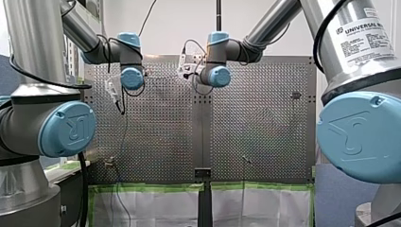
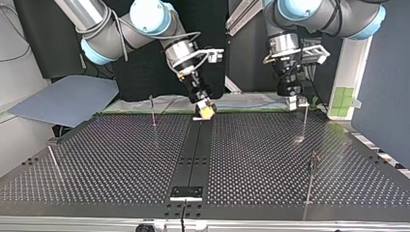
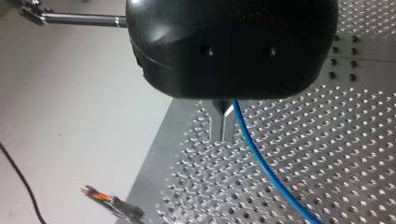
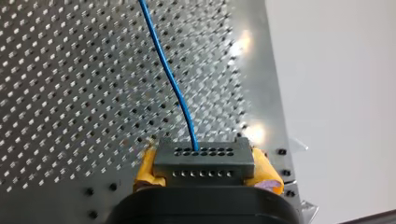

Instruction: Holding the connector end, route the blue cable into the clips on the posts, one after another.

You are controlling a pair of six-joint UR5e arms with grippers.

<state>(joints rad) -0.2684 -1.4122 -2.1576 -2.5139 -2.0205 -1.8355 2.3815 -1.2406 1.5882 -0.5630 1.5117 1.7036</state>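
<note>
Your right gripper is clamping its yellow pads on the grey connector, which is lying crosswise between them. The blue cable is running straight ahead from it over the perforated table. Your left gripper is pressing its metal fingers together, the cable is emerging beside them with any pinch hidden, and the arm label is showing "UNIVERSAL", the rest cut off.

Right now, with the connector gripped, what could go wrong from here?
1. My right gripper holds the connector only by yellow pads at its ends; a tug on the blue cable might twist it loose.
2. My left gripper hangs close to a thin post; a sideways move could knock it.
</note>
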